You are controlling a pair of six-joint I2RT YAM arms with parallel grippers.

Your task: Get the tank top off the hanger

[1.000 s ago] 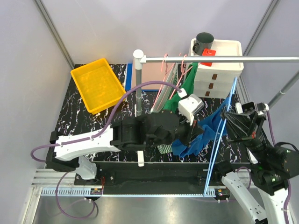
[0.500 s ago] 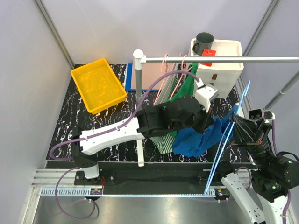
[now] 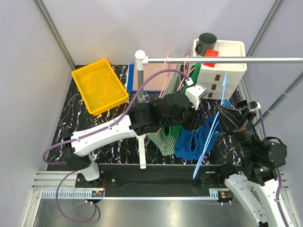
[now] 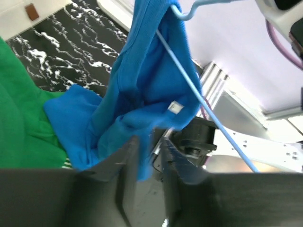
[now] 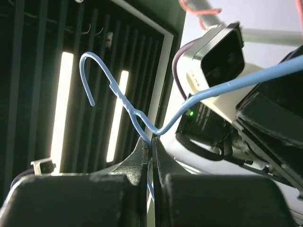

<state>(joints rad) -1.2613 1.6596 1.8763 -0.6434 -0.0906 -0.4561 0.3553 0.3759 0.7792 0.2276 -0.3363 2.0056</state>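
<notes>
The blue tank top (image 3: 190,142) hangs bunched on a light-blue wire hanger (image 3: 208,135) that is tilted steeply at centre right. My left gripper (image 3: 193,124) is opening at a fold of the tank top. In the left wrist view the tank top (image 4: 142,80) drapes over the hanger wire (image 4: 203,109), and the blue cloth is loose between the left gripper's parted fingers. My right gripper (image 3: 219,116) is shut on the hanger near its neck. In the right wrist view the right gripper (image 5: 152,142) clamps the wire below the hanger hook (image 5: 94,71).
A metal rail (image 3: 227,60) on a white post (image 3: 140,80) carries pink hangers (image 3: 167,66), a green garment (image 3: 191,82) and a striped one (image 3: 164,142). A yellow bin (image 3: 99,85) stands back left. A white drawer unit (image 3: 222,71) with a dark mug (image 3: 207,42) stands back right.
My left arm has come down a little, taking the tank top with it. My right gripper has swung the hanger left and tilted it more, and the cloth has bunched lower.
</notes>
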